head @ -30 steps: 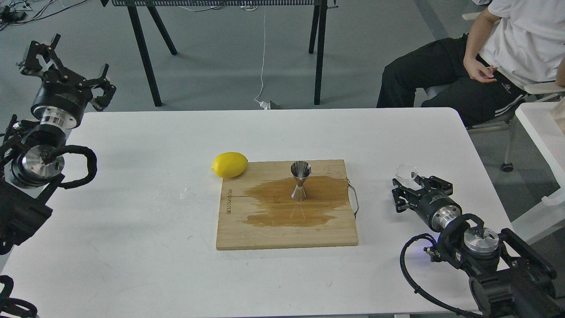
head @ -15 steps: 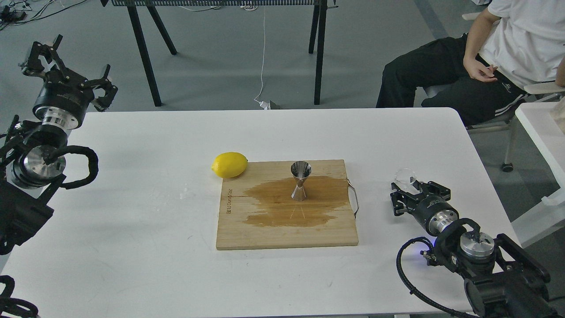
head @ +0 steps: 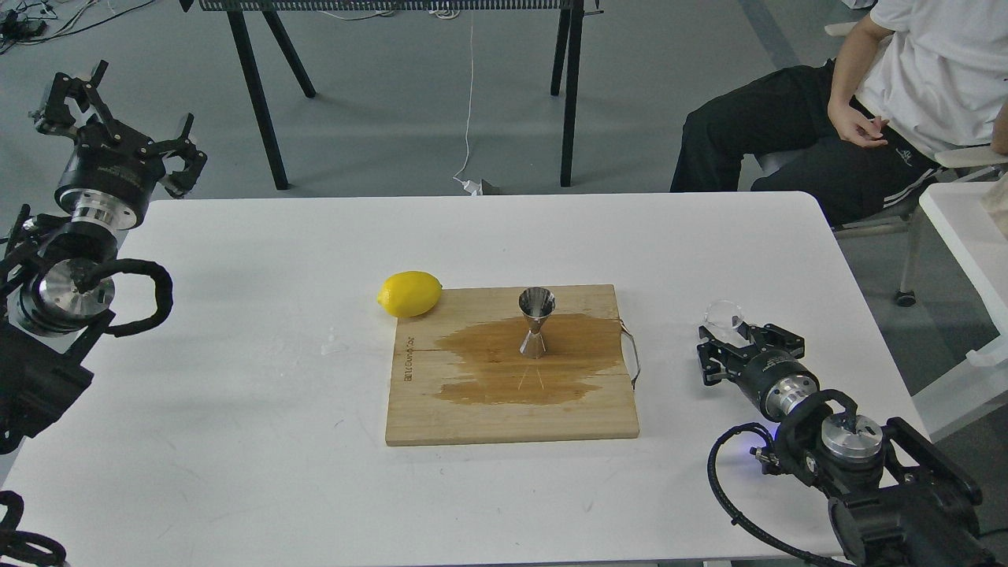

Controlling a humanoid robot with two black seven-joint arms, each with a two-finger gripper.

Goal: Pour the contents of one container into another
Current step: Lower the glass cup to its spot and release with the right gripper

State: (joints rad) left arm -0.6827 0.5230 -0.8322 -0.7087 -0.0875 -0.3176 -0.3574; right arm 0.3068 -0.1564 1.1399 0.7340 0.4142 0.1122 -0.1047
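Note:
The small clear glass cup [head: 723, 314] is at the right side of the white table [head: 260, 409], at the far tip of my right gripper [head: 731, 332]. Its black fingers reach around the cup's base and look shut on it. The cup looks empty. The steel jigger [head: 536, 322] stands upright on the wooden cutting board [head: 472, 421], in the middle of a dark wet patch [head: 504, 370], well to the left of the cup. My left gripper [head: 130, 118] is raised off the table's far left corner, fingers spread, holding nothing.
A yellow lemon [head: 409, 293] lies at the board's far left corner. The board has a metal handle [head: 631, 358] on its right edge. A seated person [head: 882, 94] is beyond the far right corner. Black table legs [head: 260, 94] stand behind.
My right gripper and the glass cup have shifted slightly left and toward me together. The left gripper wobbled a little. Jigger, board and lemon have stayed put.

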